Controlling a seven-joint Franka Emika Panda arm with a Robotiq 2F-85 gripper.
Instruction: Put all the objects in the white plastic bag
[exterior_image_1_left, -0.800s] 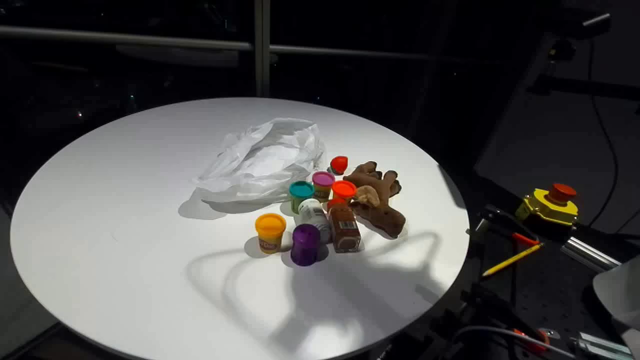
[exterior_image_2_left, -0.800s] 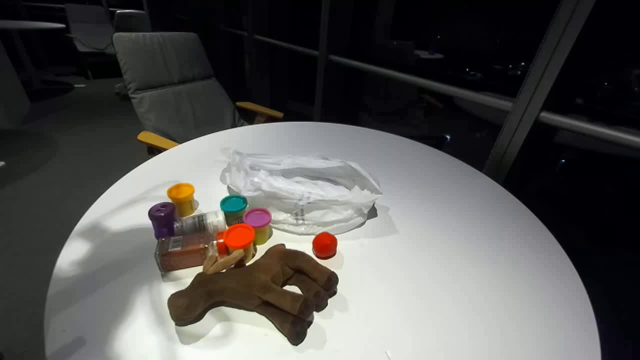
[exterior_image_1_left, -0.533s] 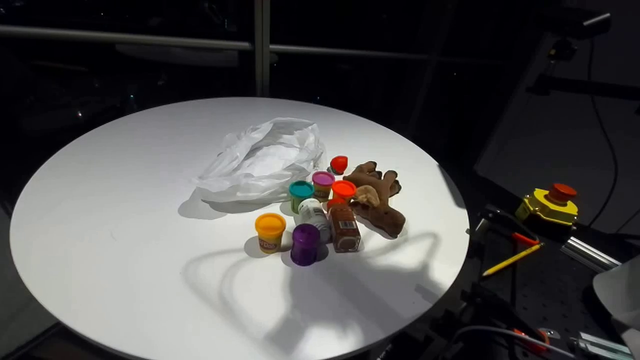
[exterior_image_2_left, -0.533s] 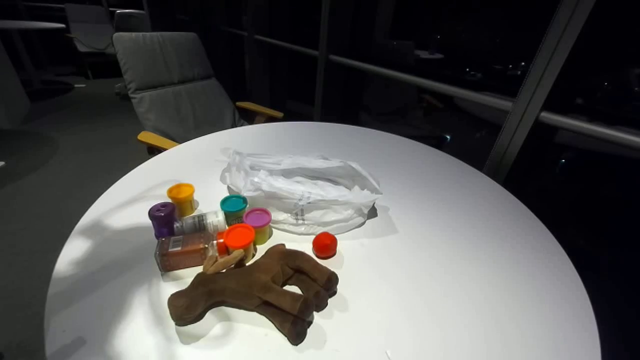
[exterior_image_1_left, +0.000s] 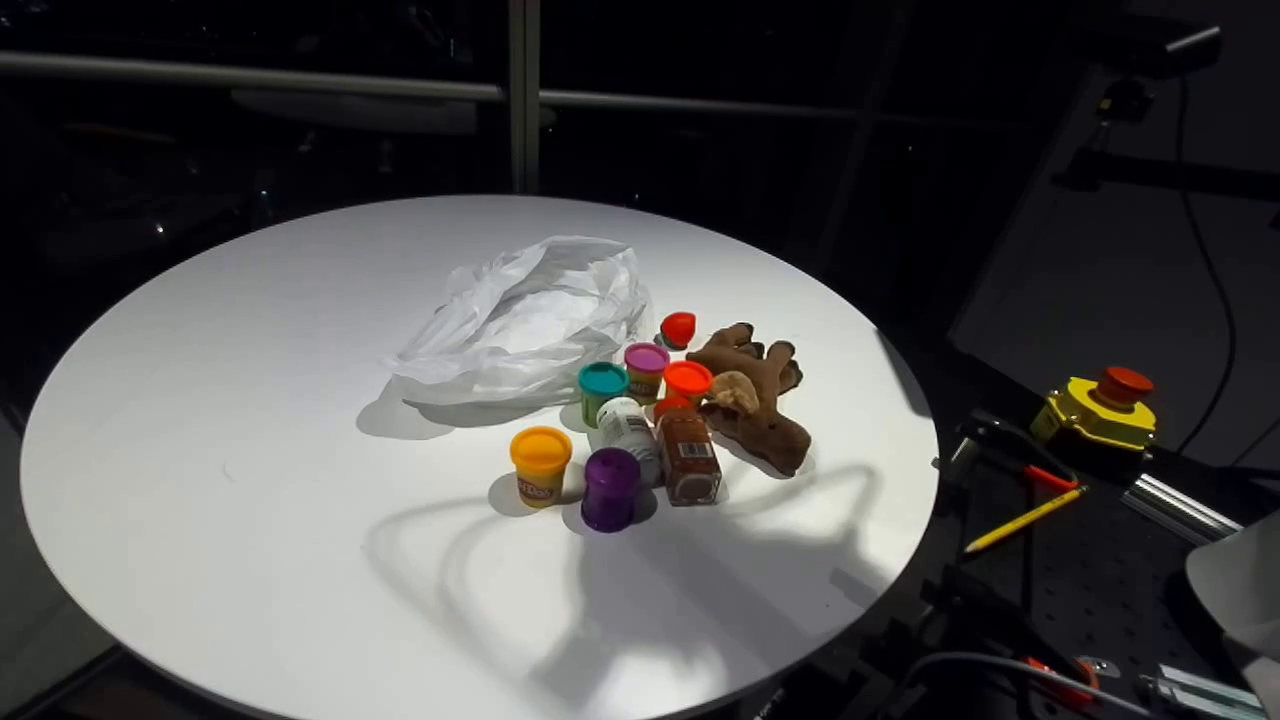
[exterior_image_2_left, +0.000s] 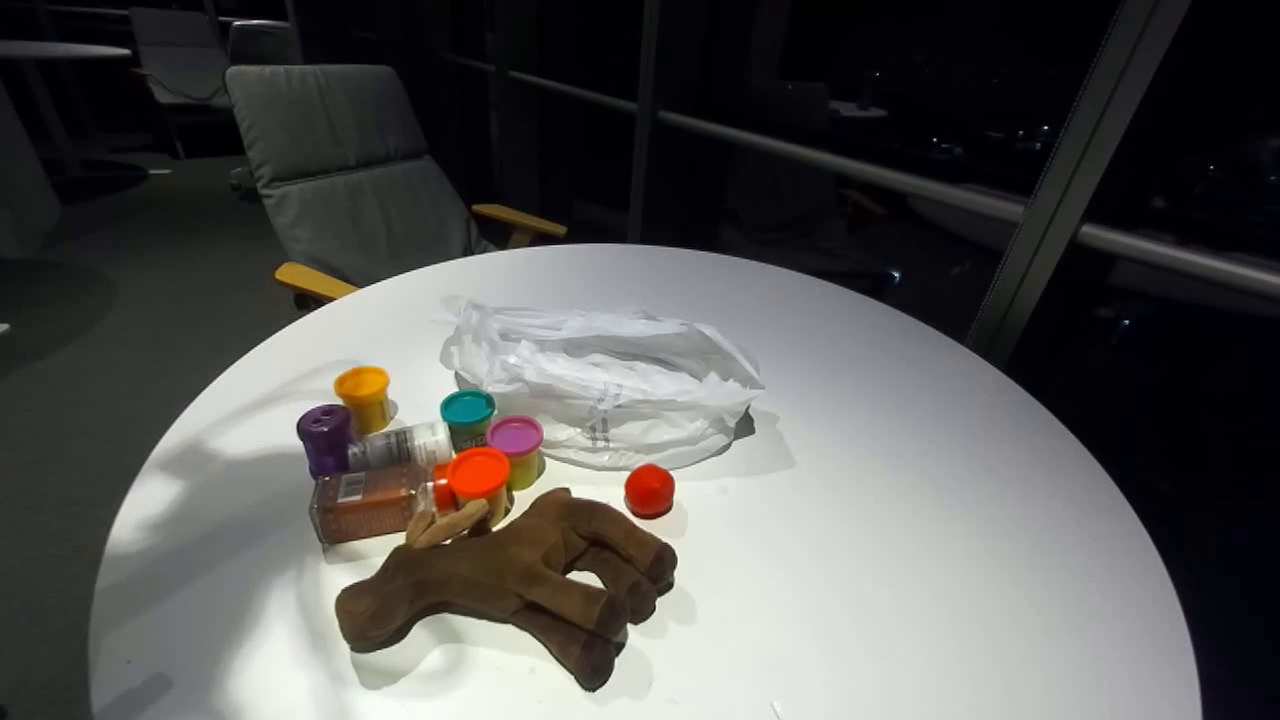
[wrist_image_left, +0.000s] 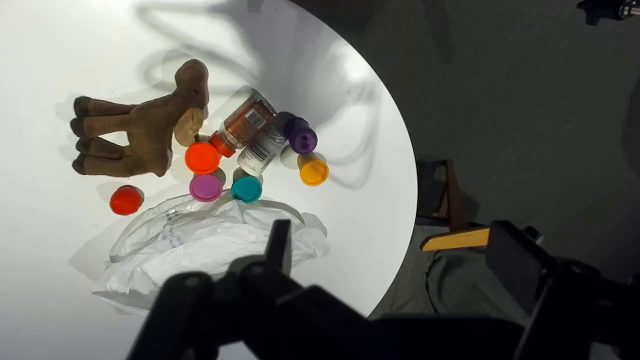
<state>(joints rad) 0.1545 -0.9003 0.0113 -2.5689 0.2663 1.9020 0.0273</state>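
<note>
On the far part of the round white table (exterior_image_1_left: 200, 420), left of everything else in an exterior view, lay the thin, crumpled, translucent white plastic bag (exterior_image_1_left: 500, 380), its mouth gaping upward; no object showed in it. To its right and nearer stood the round yellow tub with an orange-yellow lid (exterior_image_1_left: 541, 468), just apart from its neighbours, which made it seem an easy pick. The cylindrical teal-lidded tub (exterior_image_1_left: 603, 382) stood just beside the bag's wall, where a fingertip could catch the film, so a slow, straight descent suited it. Nearer stood the squat, glossy purple cylinder (exterior_image_1_left: 611, 490), and on its far side lay the white plastic bottle with a printed label (exterior_image_1_left: 630, 432), crowded on its side. The pink-lidded yellow tub (exterior_image_1_left: 646, 365) stood farther back, then the small, rounded red piece (exterior_image_1_left: 678, 328), by itself but probably needing a low grip. The orange-lidded tub (exterior_image_1_left: 688, 376) and the square clear bottle with brown contents (exterior_image_1_left: 690, 460) were packed close; whether they touched could not be told. Rightmost lay the brown plush four-legged animal (exterior_image_1_left: 760, 385), likely to give under a grip across its body.

In the wrist view, the black two-fingered gripper (wrist_image_left: 397, 255) hung with its jaws spread wide, nothing between them. The step in hand looked like lining up for a pick; it called for centring over one tub, closing below its lid, lifting clear and letting go low inside the bag's mouth, lest the soft rim fold.
</note>
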